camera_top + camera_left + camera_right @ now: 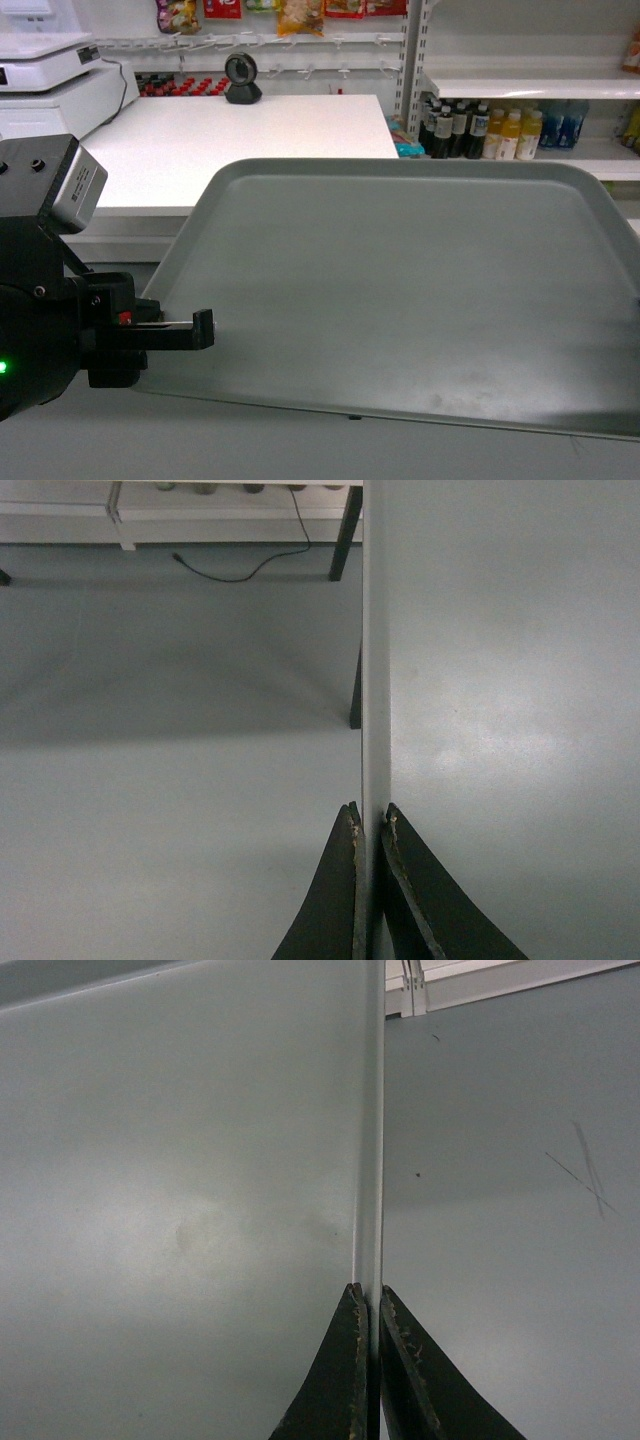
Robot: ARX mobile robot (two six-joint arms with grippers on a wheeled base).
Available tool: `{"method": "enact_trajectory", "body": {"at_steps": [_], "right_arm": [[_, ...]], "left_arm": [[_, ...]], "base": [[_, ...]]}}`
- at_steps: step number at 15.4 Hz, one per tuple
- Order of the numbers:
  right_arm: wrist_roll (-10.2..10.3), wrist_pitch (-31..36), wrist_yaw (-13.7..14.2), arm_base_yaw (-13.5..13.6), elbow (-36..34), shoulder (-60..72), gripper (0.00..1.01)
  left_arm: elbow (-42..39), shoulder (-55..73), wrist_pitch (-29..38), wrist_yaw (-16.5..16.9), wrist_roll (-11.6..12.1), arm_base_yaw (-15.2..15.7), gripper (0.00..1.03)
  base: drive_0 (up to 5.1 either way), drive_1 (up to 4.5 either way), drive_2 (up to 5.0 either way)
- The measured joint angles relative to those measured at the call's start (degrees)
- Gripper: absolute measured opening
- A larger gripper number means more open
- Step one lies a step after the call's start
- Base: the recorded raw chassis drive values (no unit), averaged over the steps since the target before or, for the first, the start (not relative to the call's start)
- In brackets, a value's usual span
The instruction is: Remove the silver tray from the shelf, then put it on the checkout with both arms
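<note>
Above the grey floor (300,450), silver tray (400,290) is held level, off the shelf (530,85), short of the checkout (240,135) w/ its black scanner (242,78). Left gripper (370,825) is clamped on tray's left rim; right gripper (367,1300) is clamped on its right rim, per wrist views. Right arm is out of head view.

Black left arm (60,330), grey box (78,187), green light (3,367).

Both end effectors (369,825) (367,1300) clamped on rims.
</note>
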Motion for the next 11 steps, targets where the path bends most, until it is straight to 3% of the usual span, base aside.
{"method": "enact_trajectory", "body": {"at_steps": [7, 11], "right_arm": [[0.0, 0.1, 0.1, 0.0, 0.0, 0.0, 0.02], [0.0, 0.2, 0.0, 0.3, 0.0, 0.0, 0.02]], "left_arm": [[0.0, 0.0, 0.2, 0.1, 0.0, 0.0, 0.03], [0.0, 0.1, 0.4, 0.1, 0.1, 0.3, 0.03]], "base": [[-4.8, 3.61, 1.1], [0.0, 0.0, 0.0]]}}
